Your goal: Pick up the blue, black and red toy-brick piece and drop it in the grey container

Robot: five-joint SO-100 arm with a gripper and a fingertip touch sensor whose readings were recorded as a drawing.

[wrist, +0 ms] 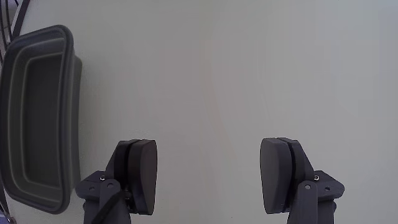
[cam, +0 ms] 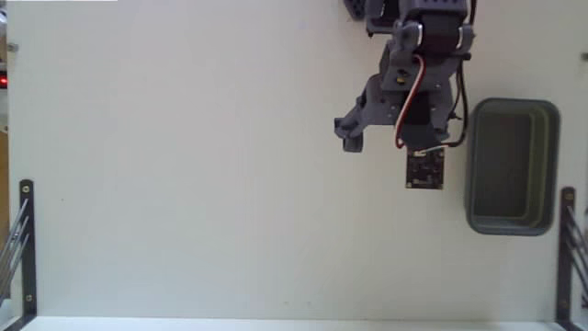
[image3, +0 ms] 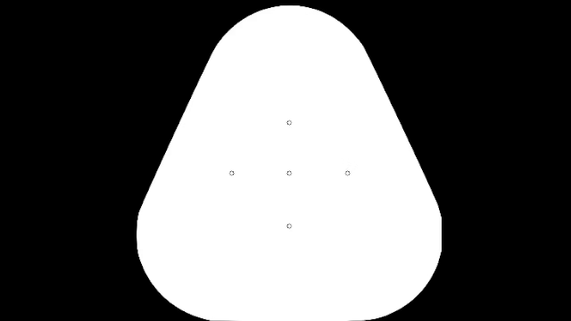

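Oddly, the brick piece shows in neither view: the fixed view has only bare white table (cam: pixel 184 184), the arm, and the tray (cam: pixel 512 165), and the wrist view shows clear table between the pads. So which way the piece lies from the claw cannot be told; it may sit hidden under the arm or out of frame, and I cannot say which.

What can be read is the claw's place against the tray. In the fixed view the claw (cam: pixel 386 129) hangs just to the left of the tray, near its upper half, with a small circuit board (cam: pixel 424 169) on red and white wires below the wrist, also left of the tray. The tray stands taller than wide, its long axis up and down in that view, and looks empty.

In the wrist view the claw (wrist: pixel 208 177) is released, its two dark pads (wrist: pixel 144 174) wide apart with nothing between them, and the tray (wrist: pixel 68 112) lies to the left of them, its long rim running alongside.

Left of the tray the table is open and wide, so there is ample room to sweep and search. A black bracket (cam: pixel 26 248) marks the table edge far left of the tray, and another stands close by its lower right corner
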